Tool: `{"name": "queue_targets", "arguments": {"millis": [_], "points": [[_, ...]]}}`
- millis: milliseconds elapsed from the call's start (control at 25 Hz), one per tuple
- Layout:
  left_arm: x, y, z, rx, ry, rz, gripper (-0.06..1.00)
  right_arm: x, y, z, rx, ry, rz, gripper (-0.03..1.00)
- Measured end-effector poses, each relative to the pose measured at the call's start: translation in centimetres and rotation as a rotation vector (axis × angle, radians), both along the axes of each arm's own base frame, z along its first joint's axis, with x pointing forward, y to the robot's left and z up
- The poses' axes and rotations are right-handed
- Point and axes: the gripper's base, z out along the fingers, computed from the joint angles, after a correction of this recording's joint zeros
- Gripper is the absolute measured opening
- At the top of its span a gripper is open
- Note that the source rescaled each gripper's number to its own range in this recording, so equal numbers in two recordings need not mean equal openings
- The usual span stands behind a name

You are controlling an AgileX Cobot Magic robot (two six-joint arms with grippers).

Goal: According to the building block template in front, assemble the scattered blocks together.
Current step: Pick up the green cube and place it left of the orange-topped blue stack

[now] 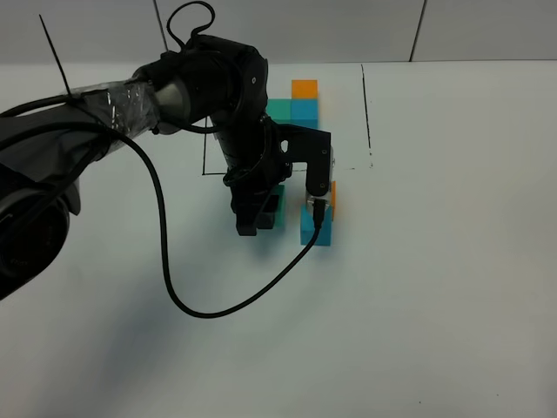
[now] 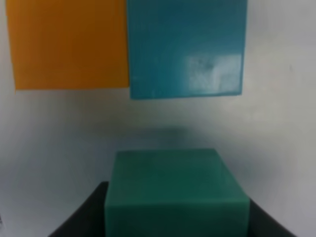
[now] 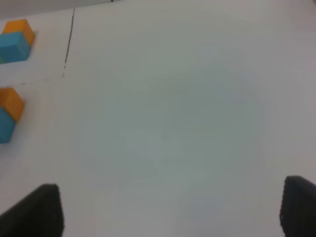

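**No readable text in any view**

No lettering, label, brand or number shows on the cubes, the arm or the white table [image 1: 452, 287]. The thin black lines [image 1: 366, 109] drawn on the table look like plain strokes, though the view is too coarse to be sure.

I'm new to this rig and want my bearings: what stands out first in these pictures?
The left gripper, mid-table, is shut on the teal-green cube, beside the joined orange cube and blue cube. Behind sits the building block template.
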Motion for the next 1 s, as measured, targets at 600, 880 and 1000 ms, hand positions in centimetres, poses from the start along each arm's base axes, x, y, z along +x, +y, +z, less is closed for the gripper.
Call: {"name": "queue_targets", "arguments": {"millis": [600,880,1000], "points": [[0.0,-0.4,-2.7,0.035,0.024,-0.01,0.01,0.0,0.0,0.0,0.0,0.0,0.0,0.77],[-0.2,-0.8,-3.0,0.004,0.047,-0.011,0.01,0.0,0.0,0.0,0.0,0.0,0.0,0.77],[-0.2,-0.8,-3.3,0.006,0.053,-0.015,0.01,0.0,0.0,0.0,0.0,0.0,0.0,0.77]]}}
